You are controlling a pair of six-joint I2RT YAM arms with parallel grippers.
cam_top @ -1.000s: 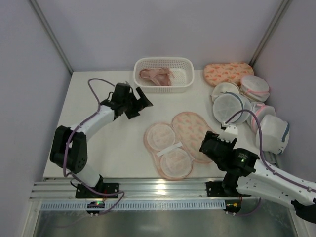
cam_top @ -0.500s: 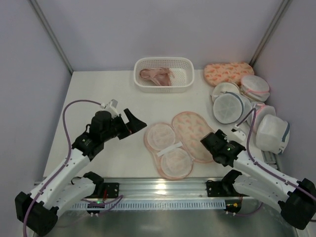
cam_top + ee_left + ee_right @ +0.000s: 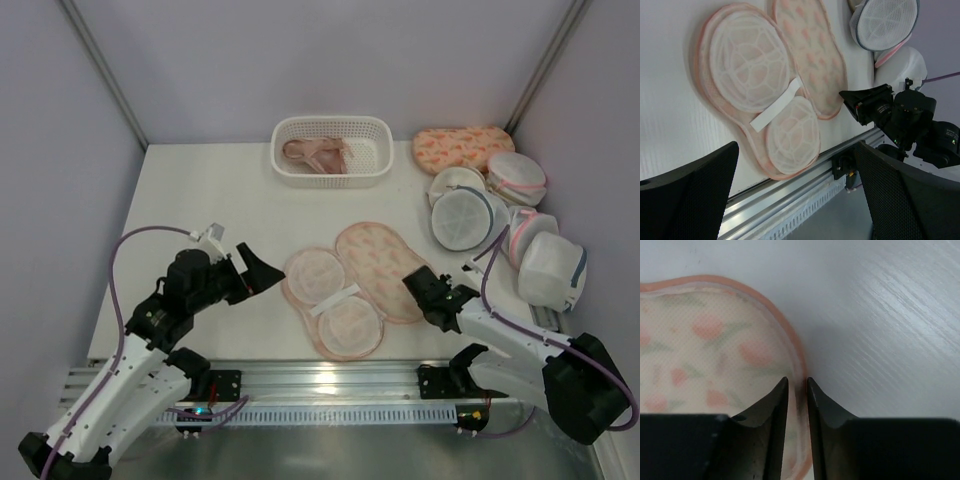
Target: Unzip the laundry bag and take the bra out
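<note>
Right at the bag's (image 3: 345,285) right-hand rim, the right gripper (image 3: 797,382) has its fingers drawn nearly together on the pink edging, which is caught between the tips. The bag lies unzipped and spread flat in the near middle of the table (image 3: 200,190). Its mesh half is on the left and its printed half on the right, and its near edge is close to the rail (image 3: 300,380).

The left gripper (image 3: 262,272) hangs just left of the bag with its jaws wide apart, touching nothing. Bare tabletop stretches behind and to the left of it.

The bra (image 3: 315,153) sits in the basket (image 3: 332,181) at the far edge, well apart from the bag, with bare table between them. Round mesh bags (image 3: 460,215) crowd the right side, near the right arm, and a second printed bag (image 3: 462,147) lies behind them.
</note>
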